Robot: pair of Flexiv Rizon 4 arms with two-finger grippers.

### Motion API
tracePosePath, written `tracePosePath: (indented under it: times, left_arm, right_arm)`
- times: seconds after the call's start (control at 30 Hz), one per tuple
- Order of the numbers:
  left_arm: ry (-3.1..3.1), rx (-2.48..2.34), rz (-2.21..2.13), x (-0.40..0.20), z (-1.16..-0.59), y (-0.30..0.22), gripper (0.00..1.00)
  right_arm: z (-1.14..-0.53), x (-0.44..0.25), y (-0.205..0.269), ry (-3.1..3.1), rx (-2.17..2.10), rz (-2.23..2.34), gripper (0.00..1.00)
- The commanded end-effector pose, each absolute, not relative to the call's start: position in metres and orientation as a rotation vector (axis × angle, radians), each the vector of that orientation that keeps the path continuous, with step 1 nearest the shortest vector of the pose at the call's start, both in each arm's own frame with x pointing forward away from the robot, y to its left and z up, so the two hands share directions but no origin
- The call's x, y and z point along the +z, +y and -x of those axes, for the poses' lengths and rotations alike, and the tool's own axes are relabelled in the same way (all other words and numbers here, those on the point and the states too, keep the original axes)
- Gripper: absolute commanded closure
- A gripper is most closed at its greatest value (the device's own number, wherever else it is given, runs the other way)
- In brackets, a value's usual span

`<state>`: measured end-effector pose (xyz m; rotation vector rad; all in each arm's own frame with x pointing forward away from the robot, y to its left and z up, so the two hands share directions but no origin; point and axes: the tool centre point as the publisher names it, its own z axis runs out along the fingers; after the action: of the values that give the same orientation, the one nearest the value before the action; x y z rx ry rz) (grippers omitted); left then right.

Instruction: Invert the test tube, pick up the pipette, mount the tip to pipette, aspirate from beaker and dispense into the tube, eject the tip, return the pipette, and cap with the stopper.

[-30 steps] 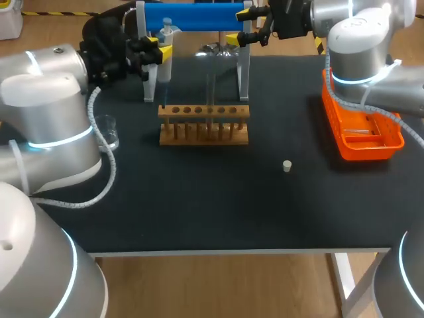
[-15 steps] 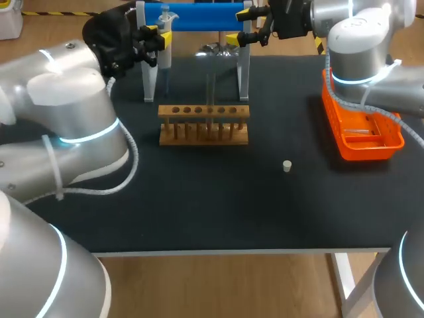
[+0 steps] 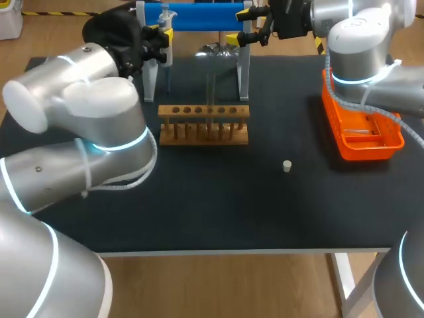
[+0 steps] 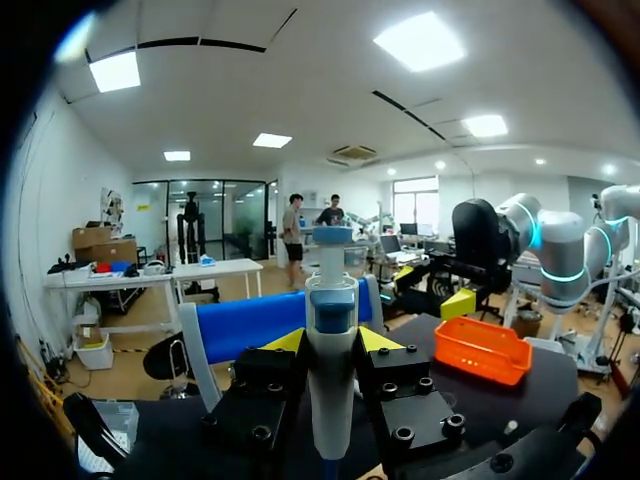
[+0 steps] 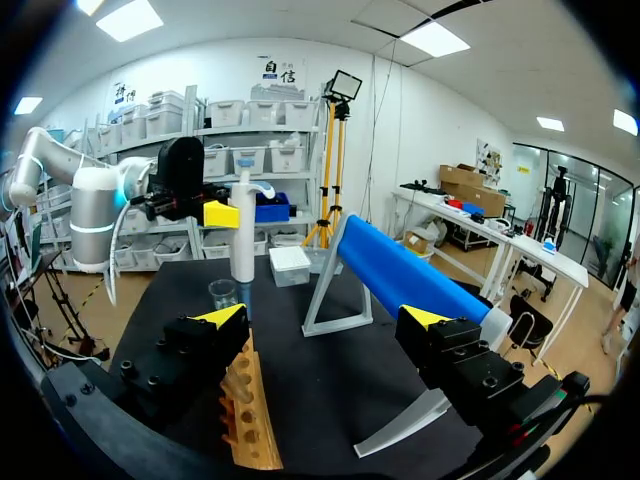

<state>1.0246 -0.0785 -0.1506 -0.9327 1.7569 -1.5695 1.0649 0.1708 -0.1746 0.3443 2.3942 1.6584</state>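
Head view: left hand is clamped on the pipette, which is upright behind the left end of the wooden rack, by the blue stand. Right hand is behind the rack's right end at the end of the stand, fingers apart. A faint clear test tube stands upright in the rack. Stopper is on the tabletop, front-right of the rack and well apart. Orange tray is far right of the rack.

Left wrist view: hand grips the pipette from both sides with its yellow tips. The stand is just ahead, with the tray beyond.

Right wrist view: hand is wide, gripping nothing. The rack is beside one finger and the stand runs alongside the rack. Beaker is past the rack's far end. The pipette is to the right of the beaker, in the left hand.
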Motion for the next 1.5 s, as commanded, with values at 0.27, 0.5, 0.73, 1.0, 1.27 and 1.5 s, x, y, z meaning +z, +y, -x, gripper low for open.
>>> tracePosePath:
  times: [0.27, 0.5, 0.73, 1.0, 1.27, 1.5]
  left_arm:
    - [1.544, -1.358, 1.087, -0.152, -1.046, -0.084, 1.00]
    - [1.503, -1.297, 1.155, -0.153, -1.057, -0.082, 1.00]
    - [1.478, -1.255, 1.208, -0.153, -1.066, -0.081, 1.00]
    - [1.445, -1.228, 1.248, -0.154, -1.075, -0.077, 1.00]
    - [1.430, -1.198, 1.276, -0.158, -1.085, -0.071, 1.00]
    - [1.424, -1.178, 1.287, -0.163, -1.096, -0.069, 1.00]
  right_arm:
    - [-1.066, -0.174, 0.170, 2.400, 1.658, -0.342, 0.00]
    - [-1.066, -0.174, 0.170, 2.400, 1.658, -0.342, 0.00]
    - [-1.066, -0.174, 0.170, 2.400, 1.658, -0.342, 0.00]
    - [-1.066, -0.174, 0.170, 2.400, 1.658, -0.342, 0.00]
    - [-1.066, -0.174, 0.170, 2.400, 1.658, -0.342, 0.00]
    - [-1.066, -0.174, 0.170, 2.400, 1.658, -0.342, 0.00]
